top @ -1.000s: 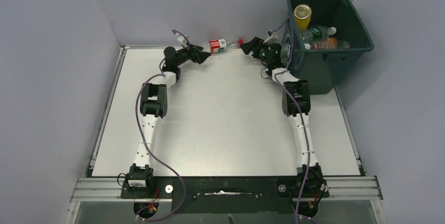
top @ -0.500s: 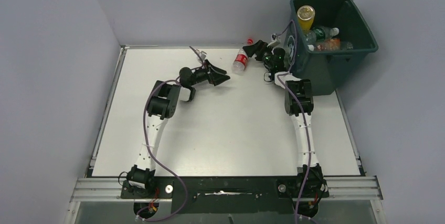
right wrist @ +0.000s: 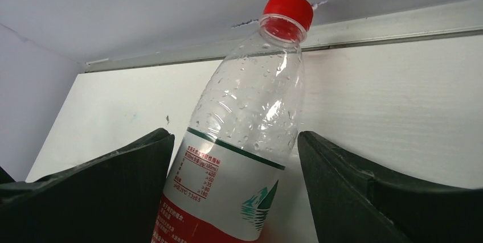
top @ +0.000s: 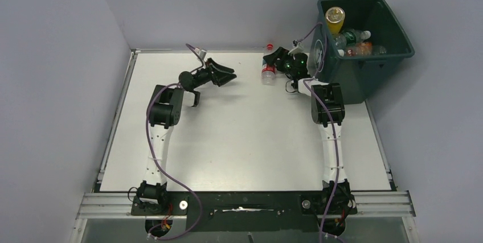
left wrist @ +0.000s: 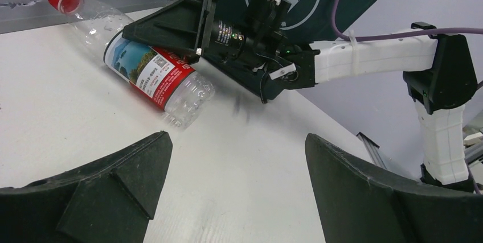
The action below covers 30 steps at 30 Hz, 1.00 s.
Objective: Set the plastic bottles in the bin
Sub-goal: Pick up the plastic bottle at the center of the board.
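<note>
Reaching along the right edge of the surface [top: 239,140], the right arm is bent sharply at the elbow, its wrist turned left just beside the bin [top: 342,78]. The right hand [top: 270,60] straddles a clear bottle [right wrist: 245,140] with a red-and-white label and a red cap [right wrist: 287,9]. The bottle lies on the surface by the far edge, its cap pointing at the wall. One finger stands close on each side of it, but I cannot tell whether they press it. The left arm is folded at the elbow, and the left hand [top: 229,75] is released with nothing between its fingers, aimed across at the bottle and well apart from it.

From above, the right hand covers only part of the bottle. The right wrist view cuts off the bottle's base.

The dark green bin stands at the far right corner. An orange bottle [top: 333,21] leans upright inside, beside several clear bottles [top: 356,42] with green and reddish labels. The bin's walls hide their lower parts, so their number is unclear.
</note>
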Motion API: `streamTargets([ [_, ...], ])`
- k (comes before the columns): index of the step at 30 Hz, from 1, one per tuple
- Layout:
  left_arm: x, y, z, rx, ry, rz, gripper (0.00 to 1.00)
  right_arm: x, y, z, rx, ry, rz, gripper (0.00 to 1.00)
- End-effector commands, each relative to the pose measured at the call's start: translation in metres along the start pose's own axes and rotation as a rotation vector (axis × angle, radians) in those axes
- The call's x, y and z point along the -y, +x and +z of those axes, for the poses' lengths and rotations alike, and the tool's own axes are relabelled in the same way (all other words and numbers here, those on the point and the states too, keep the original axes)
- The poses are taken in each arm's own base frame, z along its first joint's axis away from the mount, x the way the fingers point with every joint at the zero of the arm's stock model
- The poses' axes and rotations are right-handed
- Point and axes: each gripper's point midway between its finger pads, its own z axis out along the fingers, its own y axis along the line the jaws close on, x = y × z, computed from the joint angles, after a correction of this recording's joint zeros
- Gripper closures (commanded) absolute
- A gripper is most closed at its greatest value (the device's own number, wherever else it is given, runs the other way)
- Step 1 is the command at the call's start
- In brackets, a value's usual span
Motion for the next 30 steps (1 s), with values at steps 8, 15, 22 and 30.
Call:
streamTargets([
  [8, 0.03, -0.013, -0.006, -0.001, 0.067, -0.028, 0.11, 0.004, 0.046, -0.016, -0.205, 0.259, -0.031, 0.23],
  [15, 0.036, -0.015, -0.015, -0.009, 0.042, -0.084, 0.11, -0.012, 0.062, -0.028, -0.275, 0.271, -0.017, 0.27],
  [22, 0.041, -0.011, -0.028, 0.026, -0.015, -0.127, 0.11, -0.034, 0.081, -0.054, -0.335, 0.279, -0.043, 0.29],
  [30, 0.049, -0.012, -0.039, 0.067, -0.081, -0.158, 0.11, -0.054, 0.114, -0.087, -0.436, 0.33, -0.112, 0.33],
])
